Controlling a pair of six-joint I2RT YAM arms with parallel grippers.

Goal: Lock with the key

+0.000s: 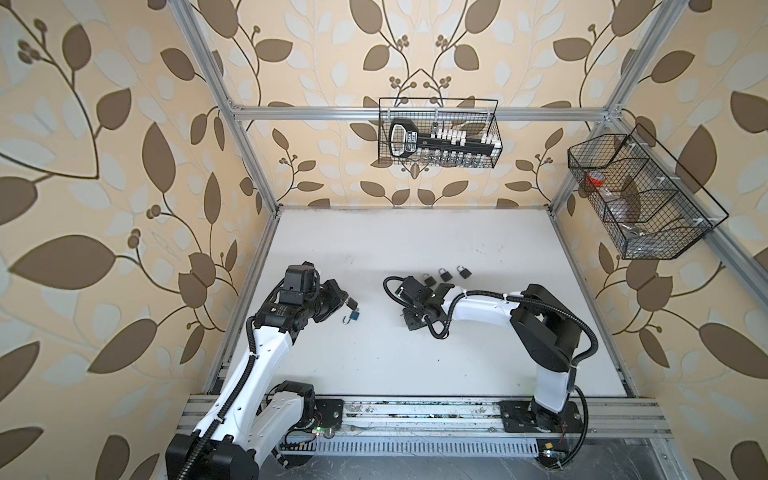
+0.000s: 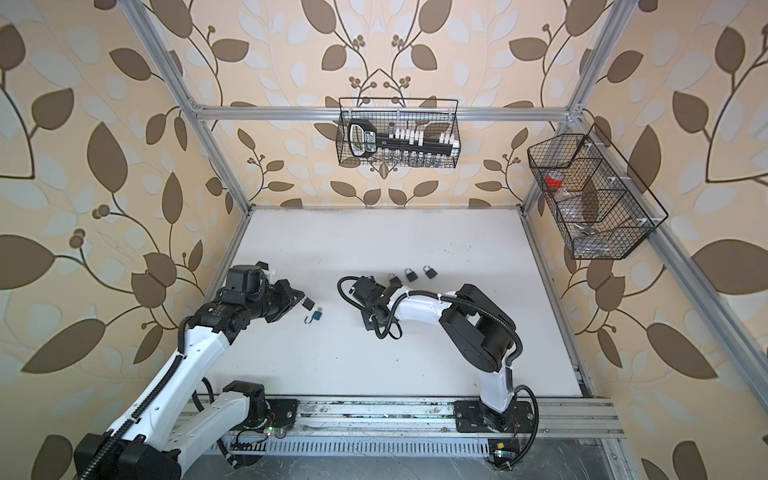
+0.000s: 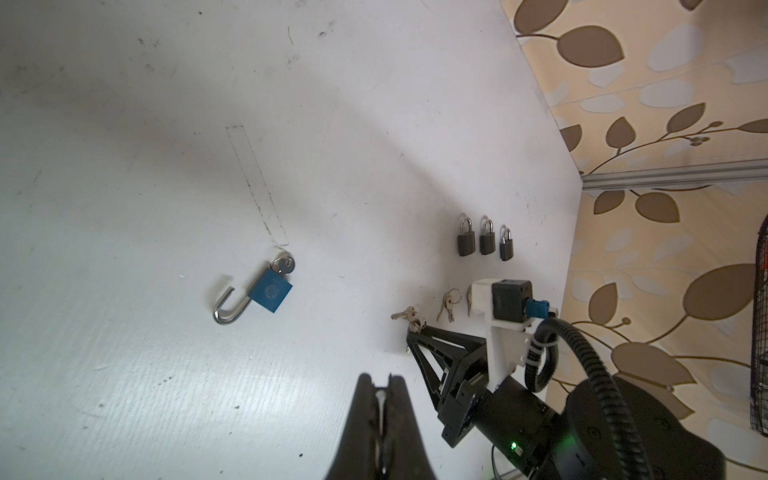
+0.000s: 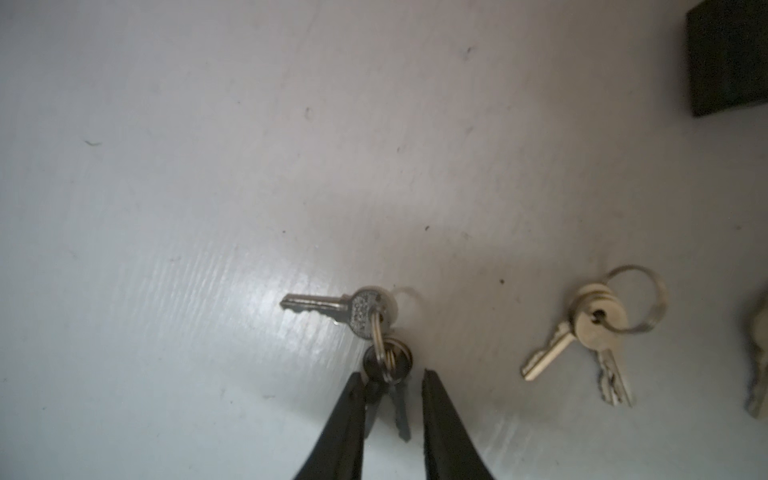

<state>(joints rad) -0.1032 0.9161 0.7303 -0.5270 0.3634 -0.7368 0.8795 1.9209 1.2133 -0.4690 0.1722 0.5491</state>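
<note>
A blue padlock [image 3: 270,291] lies on the white table [image 1: 415,357] with its shackle swung open and a silver key [image 3: 284,266] in its keyhole. It also shows in both top views [image 1: 353,316] [image 2: 316,316]. My left gripper [image 3: 382,380] hovers beside it, shut, with a dark padlock's shackle between its fingers. My right gripper [image 4: 390,374] is down at a bunch of keys [image 4: 365,311]. Its jaws straddle two keys of the bunch: one finger touches a key, the other stands off it. Three dark padlocks [image 3: 487,241] stand in a row just beyond.
A second key bunch [image 4: 598,324] lies beside the first, and a third [image 4: 758,357] is cut off by the frame edge. A wire basket [image 1: 440,133] hangs on the back wall and another [image 1: 640,195] on the right. Aluminium posts frame the table.
</note>
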